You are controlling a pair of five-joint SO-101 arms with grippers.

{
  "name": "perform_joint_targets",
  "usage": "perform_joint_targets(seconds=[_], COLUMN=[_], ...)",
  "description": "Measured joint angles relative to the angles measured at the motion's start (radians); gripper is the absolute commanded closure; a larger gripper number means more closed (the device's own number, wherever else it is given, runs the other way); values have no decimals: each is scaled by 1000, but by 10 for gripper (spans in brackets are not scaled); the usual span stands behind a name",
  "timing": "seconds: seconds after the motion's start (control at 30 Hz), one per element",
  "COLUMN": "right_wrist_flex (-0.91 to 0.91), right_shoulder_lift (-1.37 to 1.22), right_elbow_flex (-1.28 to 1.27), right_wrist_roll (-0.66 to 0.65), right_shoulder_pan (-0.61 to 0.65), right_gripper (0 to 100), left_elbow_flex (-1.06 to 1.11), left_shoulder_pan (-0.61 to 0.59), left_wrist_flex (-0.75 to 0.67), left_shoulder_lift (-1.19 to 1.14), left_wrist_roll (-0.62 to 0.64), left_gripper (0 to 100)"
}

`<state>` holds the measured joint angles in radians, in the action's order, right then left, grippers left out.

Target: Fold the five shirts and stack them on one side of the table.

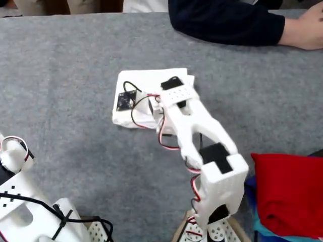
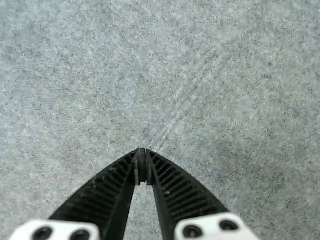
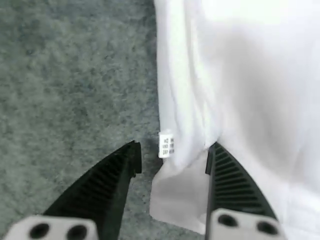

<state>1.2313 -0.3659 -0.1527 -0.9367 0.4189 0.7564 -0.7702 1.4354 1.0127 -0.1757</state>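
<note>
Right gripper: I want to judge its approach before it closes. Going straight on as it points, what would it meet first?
Probably the white shirt: the right gripper is open with its jaws astride the shirt's folded edge by the small tag. Depth is unclear; the grey table lies beneath.

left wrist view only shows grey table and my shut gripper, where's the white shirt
observer: The white shirt lies folded in the middle of the table, under the right gripper.
operator: is it gripped
observer: No, that gripper is open, straddling the shirt's edge near a small tag.
operator: any stack yet
observer: Yes, a red shirt tops a pile at the table's right side.
</note>
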Motion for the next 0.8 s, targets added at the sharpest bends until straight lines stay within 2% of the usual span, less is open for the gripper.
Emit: perform_joint_targets(seconds=[0.33, 0.53, 0.73, 0.8], right_wrist_flex=[-15, -40, -41, -43], right_shoulder_lift=[-51, -52, -61, -61], right_elbow_flex=[38, 52, 61, 61], right_wrist_roll=[44, 92, 98, 100], right_shoulder_pan=[5, 3, 2, 2], right_gripper=[778, 915, 923, 957], left_elbow_flex=[0, 0, 0, 0], left_shoulder_pan=[0, 0, -2, -18], left_wrist_flex=[0, 0, 0, 0], left_shoulder_lift=[0, 0, 0, 0], left_wrist_roll=[0, 0, -3, -3], left_gripper=[980, 980, 980, 980])
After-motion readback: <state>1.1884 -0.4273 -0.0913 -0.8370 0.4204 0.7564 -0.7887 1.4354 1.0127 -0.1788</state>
